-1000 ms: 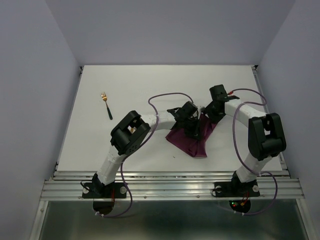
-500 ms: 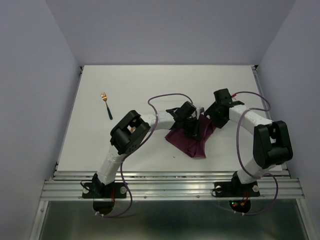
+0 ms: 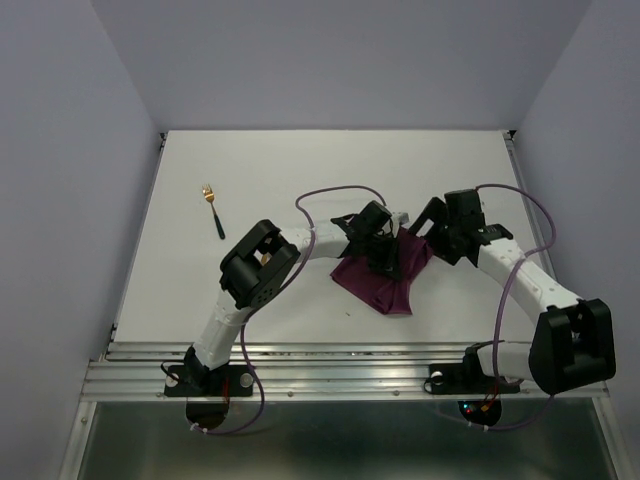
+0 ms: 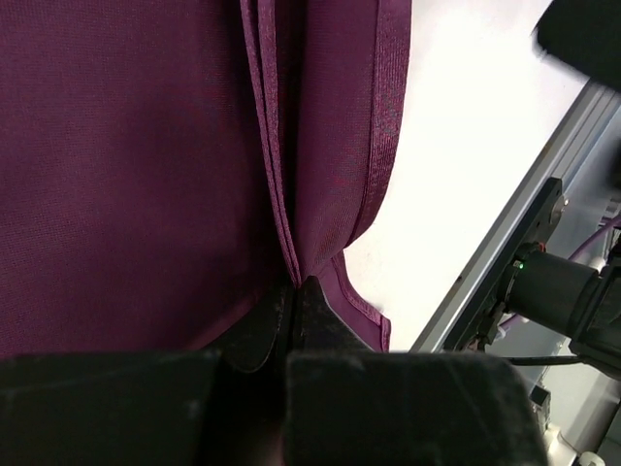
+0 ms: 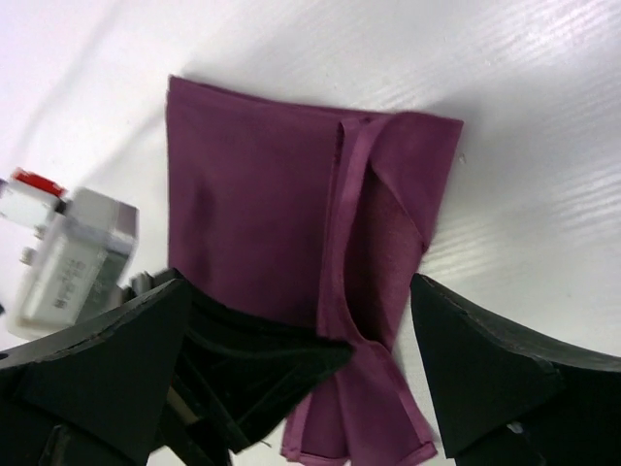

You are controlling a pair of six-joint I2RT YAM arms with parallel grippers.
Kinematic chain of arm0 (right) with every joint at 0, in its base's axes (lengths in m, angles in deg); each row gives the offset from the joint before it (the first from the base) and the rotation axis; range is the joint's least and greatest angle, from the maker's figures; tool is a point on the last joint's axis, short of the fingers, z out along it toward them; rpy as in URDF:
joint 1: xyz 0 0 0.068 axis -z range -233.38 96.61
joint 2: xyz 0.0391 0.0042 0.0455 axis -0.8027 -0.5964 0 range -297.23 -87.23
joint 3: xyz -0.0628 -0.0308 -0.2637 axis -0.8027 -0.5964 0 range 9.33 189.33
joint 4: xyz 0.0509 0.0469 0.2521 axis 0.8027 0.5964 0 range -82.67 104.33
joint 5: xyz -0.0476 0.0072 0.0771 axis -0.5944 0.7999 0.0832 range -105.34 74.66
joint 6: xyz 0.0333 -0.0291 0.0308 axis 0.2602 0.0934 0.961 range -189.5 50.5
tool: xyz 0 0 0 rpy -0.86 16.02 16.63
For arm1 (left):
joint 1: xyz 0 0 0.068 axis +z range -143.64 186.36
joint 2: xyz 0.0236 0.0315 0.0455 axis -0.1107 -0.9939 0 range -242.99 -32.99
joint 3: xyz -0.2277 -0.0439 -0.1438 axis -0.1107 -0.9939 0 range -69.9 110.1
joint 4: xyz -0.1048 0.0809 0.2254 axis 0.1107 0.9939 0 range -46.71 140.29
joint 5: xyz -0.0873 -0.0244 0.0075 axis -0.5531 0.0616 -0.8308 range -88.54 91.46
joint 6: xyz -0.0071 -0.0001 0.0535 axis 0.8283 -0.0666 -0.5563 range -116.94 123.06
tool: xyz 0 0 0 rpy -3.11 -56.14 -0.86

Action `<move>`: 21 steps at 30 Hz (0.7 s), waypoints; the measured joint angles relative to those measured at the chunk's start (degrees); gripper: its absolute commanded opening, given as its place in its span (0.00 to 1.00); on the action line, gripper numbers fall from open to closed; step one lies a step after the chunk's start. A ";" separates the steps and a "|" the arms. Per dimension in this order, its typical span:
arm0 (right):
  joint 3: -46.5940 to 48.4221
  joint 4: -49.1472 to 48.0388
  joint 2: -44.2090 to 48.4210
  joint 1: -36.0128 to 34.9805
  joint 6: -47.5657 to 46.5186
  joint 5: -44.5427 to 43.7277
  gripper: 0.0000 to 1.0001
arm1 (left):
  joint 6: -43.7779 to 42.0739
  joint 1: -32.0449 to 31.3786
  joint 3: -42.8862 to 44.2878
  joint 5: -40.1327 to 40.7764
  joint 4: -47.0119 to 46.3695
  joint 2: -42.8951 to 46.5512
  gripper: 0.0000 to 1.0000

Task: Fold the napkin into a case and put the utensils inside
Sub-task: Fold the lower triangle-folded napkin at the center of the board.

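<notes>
1 napkin (image 3: 385, 282), L gripper (image 4: 296, 285) pinching it

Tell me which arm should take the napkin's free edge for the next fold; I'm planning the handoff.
Right, probably. The right gripper is open, holds nothing and sits beside the napkin. The left gripper is shut on its layers and would have to let go first.

White-sleeved arms (image 3: 225, 318), black joints (image 3: 258, 266), looping purple cables (image 3: 335, 191).
</notes>
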 measured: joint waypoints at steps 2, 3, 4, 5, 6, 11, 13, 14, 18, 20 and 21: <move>-2.56 -0.39 1.68 0.00 -1.11 1.03 1.00 | 0.00 0.04 0.00 -0.15 -0.02 0.00 0.00; -3.37 -0.35 2.05 0.00 -1.38 1.29 1.00 | 0.00 0.04 0.00 -0.22 -0.02 0.00 0.00; -4.48 -0.42 2.32 0.00 -1.70 1.90 0.99 | 0.00 0.07 0.00 -0.22 -0.02 0.00 0.00; -5.51 -0.61 2.47 0.02 -1.90 2.49 0.95 | 0.00 0.07 0.00 -0.26 -0.02 0.00 0.00; -6.58 -0.55 2.60 0.00 -1.99 3.04 0.92 | 0.00 0.07 0.00 -0.28 -0.02 0.00 0.00; -10.47 -0.79 3.02 0.02 -2.10 5.35 0.65 | 0.00 0.20 -0.57 -0.68 -0.46 0.00 0.00; -10.86 -1.05 2.95 0.00 -2.14 6.45 0.51 | 0.00 0.26 -0.92 -0.70 -0.39 0.00 0.00; -10.86 -1.42 2.82 0.02 -2.12 6.78 0.48 | 0.00 0.28 -1.01 -0.70 -0.37 0.02 0.00; -10.75 -3.04 1.64 0.02 -2.36 7.56 0.45 | 0.00 0.31 -1.03 -0.70 -0.44 0.00 0.00; -10.32 -3.26 0.09 0.02 -3.17 7.96 0.44 | 0.00 0.31 -1.03 -0.70 -0.42 0.00 0.00; -10.12 -3.34 -0.55 0.02 -3.50 8.13 0.43 | 0.00 0.31 -1.03 -0.70 -0.42 0.00 0.00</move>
